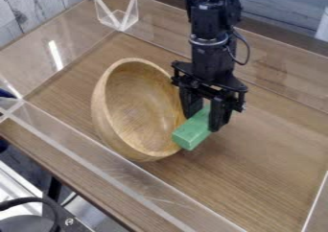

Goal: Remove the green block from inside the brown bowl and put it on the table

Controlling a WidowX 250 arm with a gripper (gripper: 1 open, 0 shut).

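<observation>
Green block (193, 132) sits at the right rim of the brown bowl (136, 107), lower end overlapping that rim in this view; can't tell whether it touches the wood. Left to right: clear acrylic wall (90, 157) runs along the near left edge of the table (256, 169). Small clear bracket-like piece (117, 12) at the back, left of the arm. Bowl is tipped, not flat, opening facing the camera, tan inside showing. Block next, tilted, top end up between the fingers. Black gripper (205, 116) comes down from above, jaws closed on the block. Bare wood grain continues right of it, with another clear wall (320, 202) at the right edge.
</observation>
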